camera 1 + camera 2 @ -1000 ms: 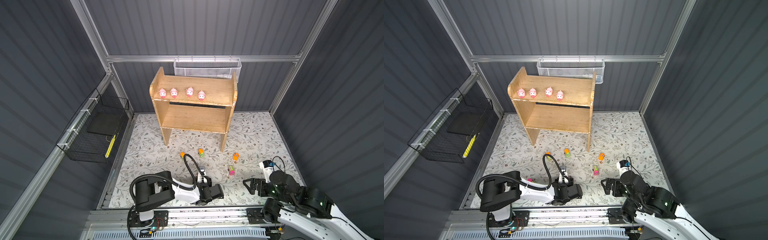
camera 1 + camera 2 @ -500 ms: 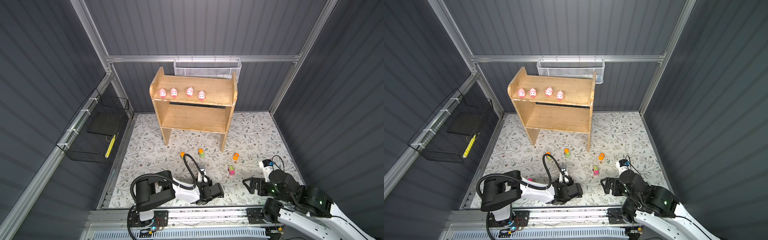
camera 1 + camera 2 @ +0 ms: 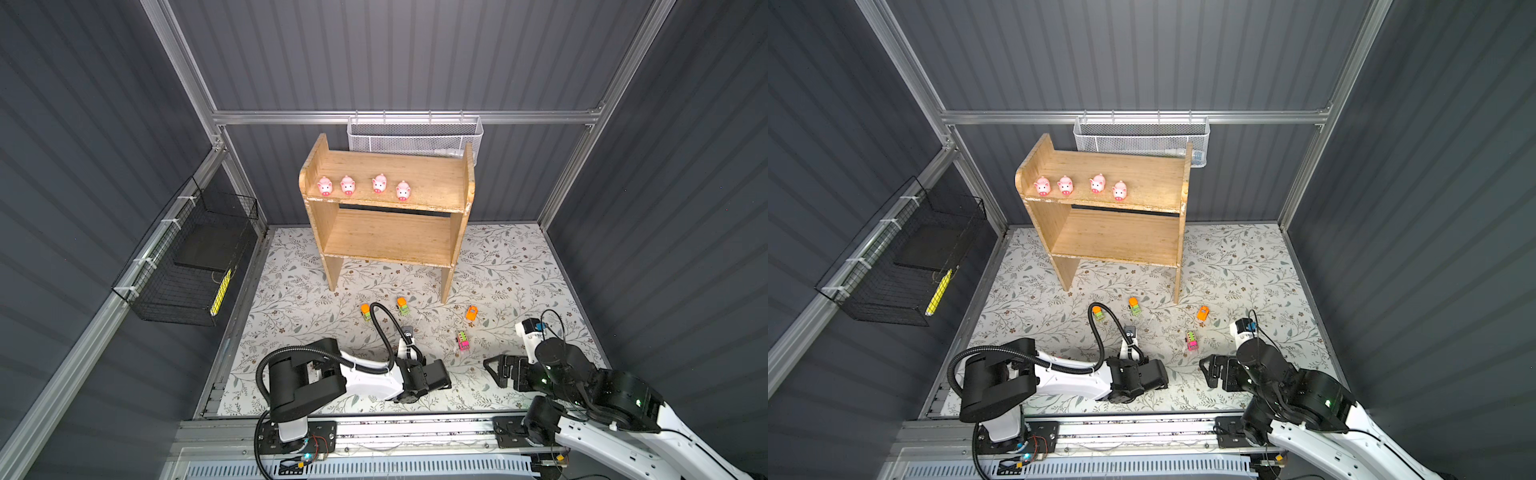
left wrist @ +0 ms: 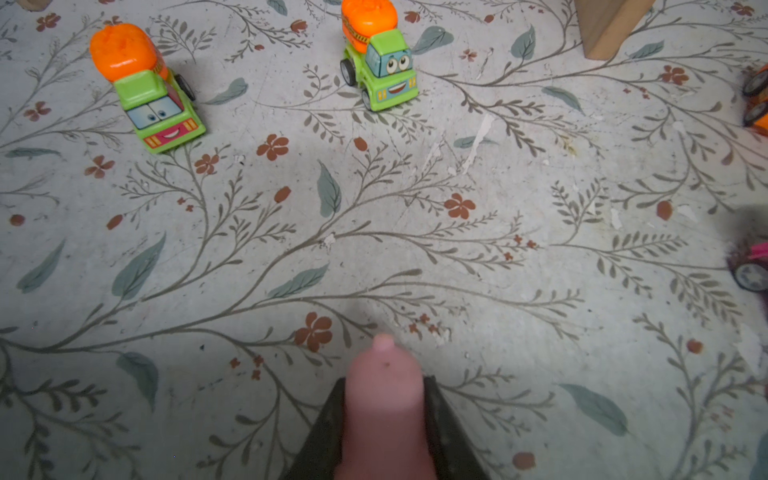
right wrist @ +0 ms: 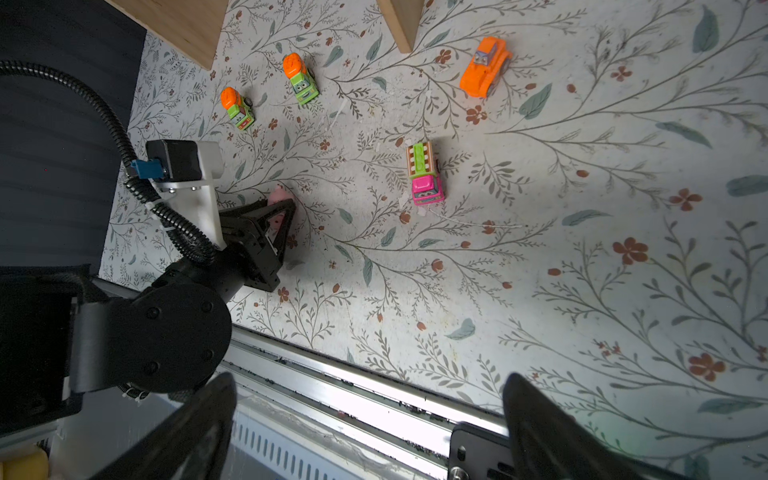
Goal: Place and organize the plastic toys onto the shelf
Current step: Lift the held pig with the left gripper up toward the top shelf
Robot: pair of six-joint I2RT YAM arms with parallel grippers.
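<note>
L gripper (image 5: 279,208) low at mat (image 3: 291,316), jaws pinching pink pig (image 4: 384,390). R gripper (image 5: 365,399) spread wide, near front rail. Four more pigs (image 3: 324,186) on shelf (image 3: 432,187) top tier; four vehicles (image 3: 401,306) on mat in front of shelf.

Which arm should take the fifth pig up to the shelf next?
Left: the left gripper is shut on the pig, down at the mat. The right gripper is open and empty.
</note>
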